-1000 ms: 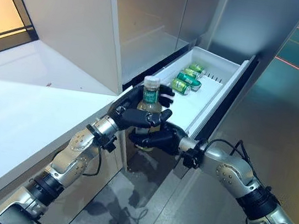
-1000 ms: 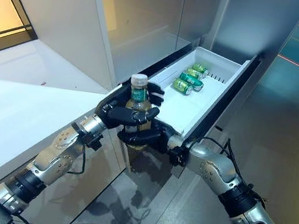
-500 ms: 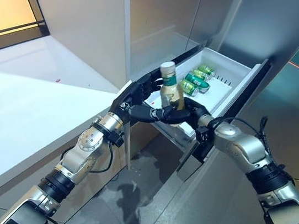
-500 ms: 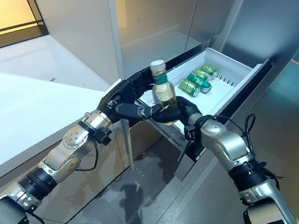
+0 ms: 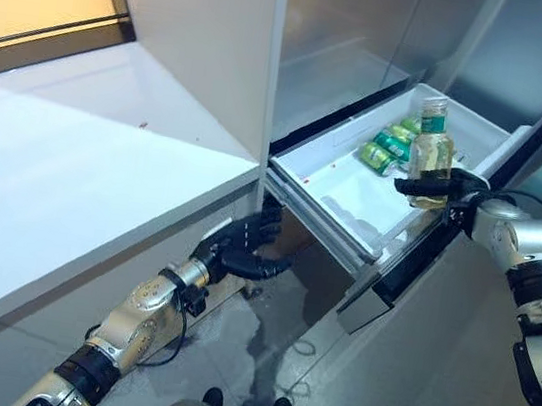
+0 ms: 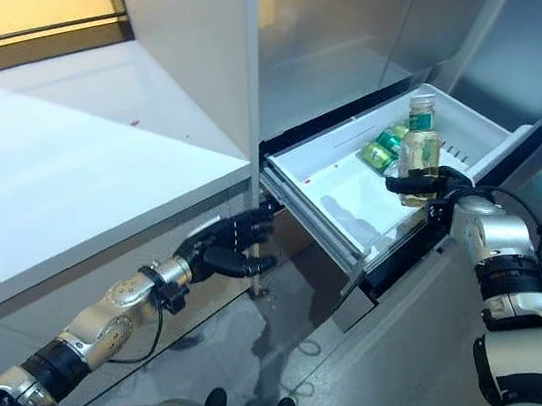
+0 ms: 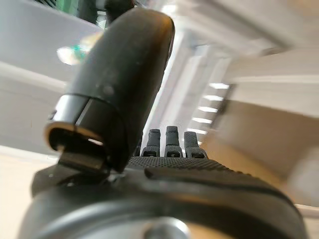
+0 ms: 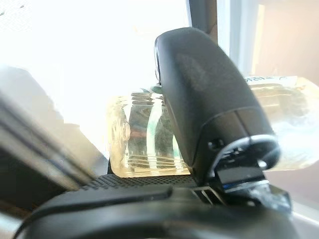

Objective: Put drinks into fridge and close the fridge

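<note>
Left eye view, bottle: bottle (image 5: 431, 150) upright, pale liquid, green label, white cap; held over drawer's right side, not yet set down.
Right hand: right hand (image 5: 439, 187) curled round bottle's lower half, thumb across front in wrist view; low grip keeps it upright, prob. for standing it inside.
Cans: green cans (image 5: 392, 143) lying on sides at drawer's back, just beside bottle; free floor nearer front.
Drawer: drawer (image 5: 324, 198) pulled well out, white, so drinks go in from above.
Left hand: left hand (image 5: 241, 251) low, under drawer's front corner, fingers loosely spread, holding nothing.
Counter: counter (image 5: 76, 155) to left.
Left to do: place bottle, push drawer shut.
</note>
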